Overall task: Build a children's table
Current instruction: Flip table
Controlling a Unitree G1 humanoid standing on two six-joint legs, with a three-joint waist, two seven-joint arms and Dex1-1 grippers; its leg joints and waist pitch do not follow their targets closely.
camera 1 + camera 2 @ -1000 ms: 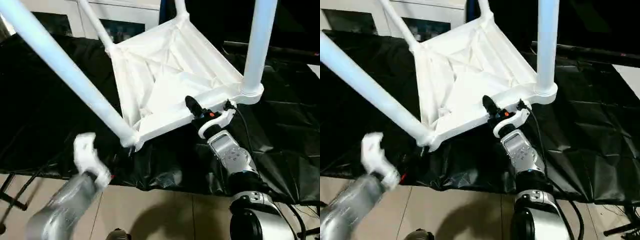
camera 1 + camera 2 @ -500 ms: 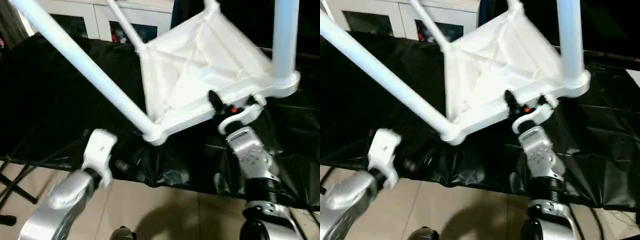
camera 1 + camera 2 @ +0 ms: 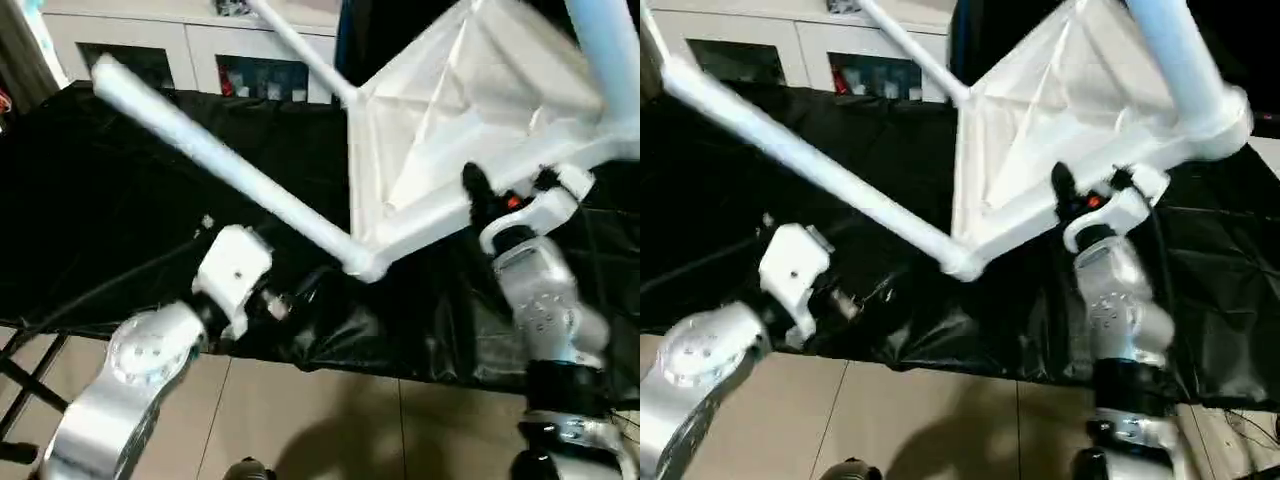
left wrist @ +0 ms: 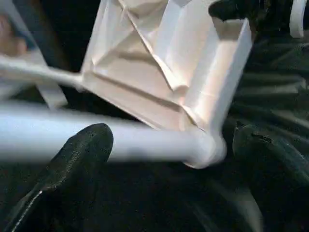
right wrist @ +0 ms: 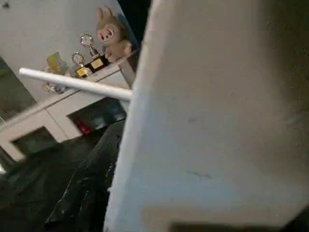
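Observation:
The children's table [image 3: 450,130] is tipped up, its ribbed underside facing me, over the black-covered bench. One long white leg [image 3: 220,160] runs from the near corner socket [image 3: 365,262] up to the left. Another leg [image 3: 610,50] rises at the right, and a third [image 3: 290,35] stands behind. My right gripper [image 3: 485,205] is shut on the table top's near rim [image 5: 217,121], one black finger over the edge. My left arm's white wrist [image 3: 232,270] sits just below the near leg. In the left wrist view my left gripper [image 4: 171,142] is open, fingers [image 4: 72,159] wide apart around that leg beside its socket [image 4: 205,147].
Black sheeting [image 3: 100,200] covers the bench, and its front edge drops to a tiled floor [image 3: 330,420]. A white cabinet with glass doors [image 3: 200,55] stands behind, with a plush toy [image 5: 113,36] and trophies on top. Dark stand legs [image 3: 15,370] show at the lower left.
The camera has swung, shifting the whole scene right. My left arm has come up and forward from low left to just under the near leg. My right gripper keeps its hold on the rim.

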